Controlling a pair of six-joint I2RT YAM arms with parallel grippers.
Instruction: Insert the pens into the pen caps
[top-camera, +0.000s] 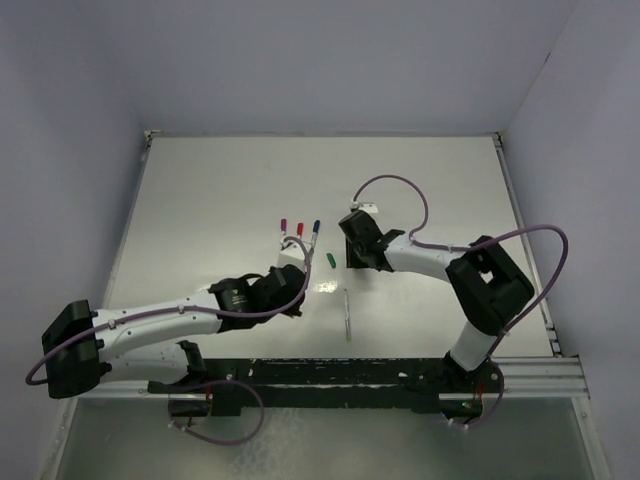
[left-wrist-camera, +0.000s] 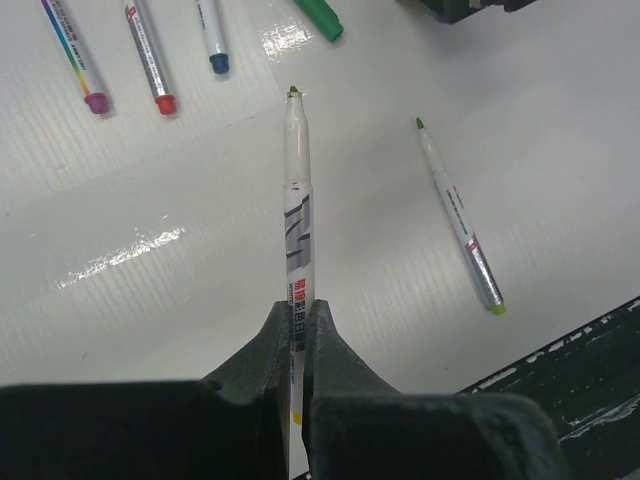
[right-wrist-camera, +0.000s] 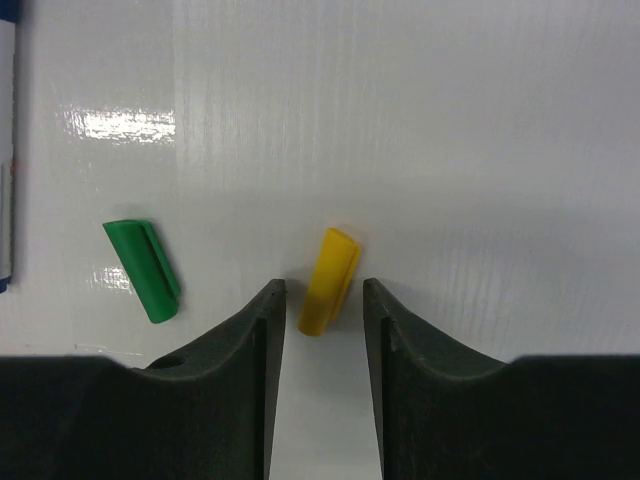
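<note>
White counter (top-camera: 230, 190) carries everything: the left jaws clamp a bare-tipped pen (left-wrist-camera: 298, 215), mid-frame, while the right jaws stand open astride the yellow cap (right-wrist-camera: 328, 280), low centre, not yet gripping. Lying askew, that cap may twist or squirt free on closing.

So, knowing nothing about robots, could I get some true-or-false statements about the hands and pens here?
1. The left hand grips a pen. True.
2. That pen is capped. False: its tip is bare.
3. The right hand is shut on the green cap. False: it is open around the yellow cap; the green cap lies beside it.
4. Three capped pens lie side by side. True.
5. A green-tipped pen lies loose, ungripped. True.
</note>
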